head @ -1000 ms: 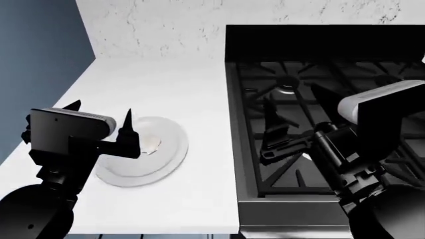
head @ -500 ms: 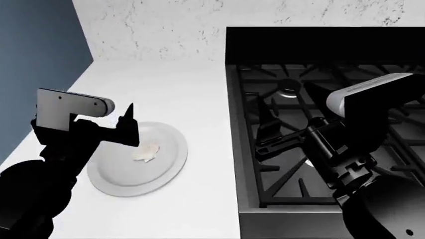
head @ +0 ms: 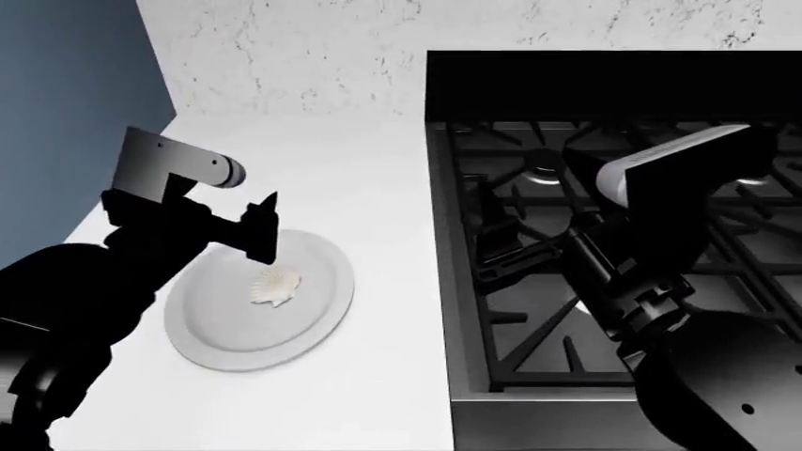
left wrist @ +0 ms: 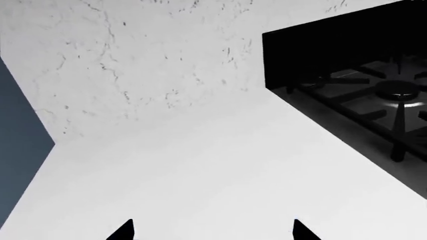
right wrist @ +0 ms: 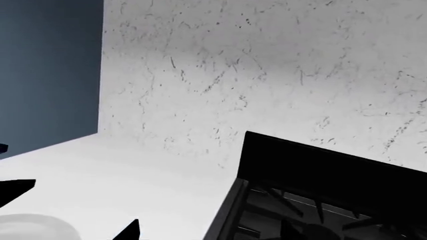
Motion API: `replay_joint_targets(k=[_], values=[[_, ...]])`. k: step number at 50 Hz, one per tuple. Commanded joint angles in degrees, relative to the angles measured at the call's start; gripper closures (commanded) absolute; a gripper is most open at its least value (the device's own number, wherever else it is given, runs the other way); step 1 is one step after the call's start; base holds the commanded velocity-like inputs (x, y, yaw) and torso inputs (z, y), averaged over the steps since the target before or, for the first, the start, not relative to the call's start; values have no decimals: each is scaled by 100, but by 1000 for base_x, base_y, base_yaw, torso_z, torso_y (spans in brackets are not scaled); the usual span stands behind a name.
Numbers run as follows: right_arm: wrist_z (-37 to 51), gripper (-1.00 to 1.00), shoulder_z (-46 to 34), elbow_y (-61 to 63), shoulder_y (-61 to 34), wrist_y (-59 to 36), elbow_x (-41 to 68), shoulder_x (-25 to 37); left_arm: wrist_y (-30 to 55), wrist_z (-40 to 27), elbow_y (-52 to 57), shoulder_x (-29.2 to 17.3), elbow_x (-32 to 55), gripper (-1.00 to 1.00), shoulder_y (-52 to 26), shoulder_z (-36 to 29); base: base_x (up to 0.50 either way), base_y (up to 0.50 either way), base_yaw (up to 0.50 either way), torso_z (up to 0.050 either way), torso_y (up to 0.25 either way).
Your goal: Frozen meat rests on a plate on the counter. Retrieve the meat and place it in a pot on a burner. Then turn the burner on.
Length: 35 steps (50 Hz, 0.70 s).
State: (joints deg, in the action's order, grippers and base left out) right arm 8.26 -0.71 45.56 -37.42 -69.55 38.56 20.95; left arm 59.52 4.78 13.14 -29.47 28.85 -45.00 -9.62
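Up and back goes my left arm since a moment ago, and the meat it was covering is now in plain sight. My head view has shifted a touch too.

Biggest first: the counter (head: 363,188) runs white from the speckled wall (head: 300,56) to the near edge, with the black stove (head: 602,235) butted against its right side. On the stove, a burner (head: 542,167) sits under its iron grate toward the back.

My right arm hangs over the stove's left half, right gripper (head: 489,240) above the grate, holding nothing. From the right wrist view two finger tips (right wrist: 128,231) show with a gap between them, so spread, I'd say.

Next, the plate (head: 213,338), lying on the counter near the left edge. My left gripper (head: 261,230) hovers over the plate's far rim, empty. In the left wrist view its two tips (left wrist: 123,231) stand well apart: open wide.

Smallest, the frozen meat (head: 276,287), resting near the plate's middle, just in front of my left fingers, not touched by them.
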Motion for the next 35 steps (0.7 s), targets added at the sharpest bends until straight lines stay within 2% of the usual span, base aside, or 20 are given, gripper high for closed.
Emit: replay_joint_targets(k=[1, 14, 27, 35], values=[[6, -100, -25, -55, -78, -22, 54, 51, 96, 206, -403, -13, -28, -100, -222, -342, 0, 0, 0, 0, 0], [-132, -100, -112, -344, 51, 371, -58, 112, 344, 245, -344, 81, 45, -100, -105, -641, 0, 0, 0, 0, 0], [-75, -100, -184, -343, 86, 418, -69, 112, 1229, 104, -419, 261, 572, -100, -174, -153, 0, 0, 0, 0, 0], [-92, -100, -225, -408, 151, 545, -103, 119, 1438, 31, -484, 262, 632, -100, -232, -100, 0, 0, 0, 0, 0]])
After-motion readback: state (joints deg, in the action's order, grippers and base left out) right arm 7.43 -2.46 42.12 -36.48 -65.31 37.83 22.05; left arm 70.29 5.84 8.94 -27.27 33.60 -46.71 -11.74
